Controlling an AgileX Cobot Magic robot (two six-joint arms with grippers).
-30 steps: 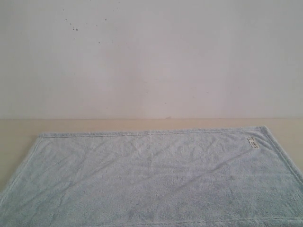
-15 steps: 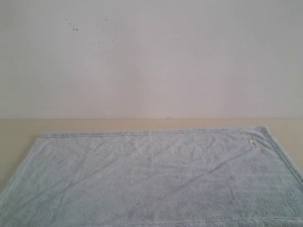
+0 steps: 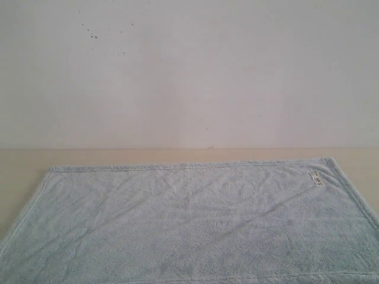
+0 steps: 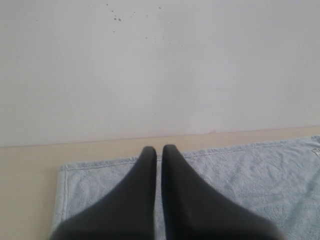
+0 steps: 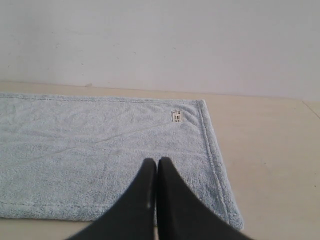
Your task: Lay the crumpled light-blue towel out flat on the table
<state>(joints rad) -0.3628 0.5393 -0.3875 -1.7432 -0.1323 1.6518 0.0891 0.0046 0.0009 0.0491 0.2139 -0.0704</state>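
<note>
The light-blue towel (image 3: 189, 222) lies spread flat on the beige table (image 3: 23, 163), with faint creases and its small white label (image 3: 314, 177) near the far right corner. No gripper shows in the exterior view. In the left wrist view my left gripper (image 4: 159, 151) is shut and empty, held high on the near side of the towel (image 4: 240, 170). In the right wrist view my right gripper (image 5: 157, 162) is shut and empty above the towel (image 5: 80, 150), close to its near right corner, with the label (image 5: 176, 116) beyond.
A white wall (image 3: 189, 71) with a few dark specks rises behind the table. Bare tabletop (image 5: 270, 160) runs along the towel's right side, and a strip of bare tabletop (image 4: 30, 175) lies left of it.
</note>
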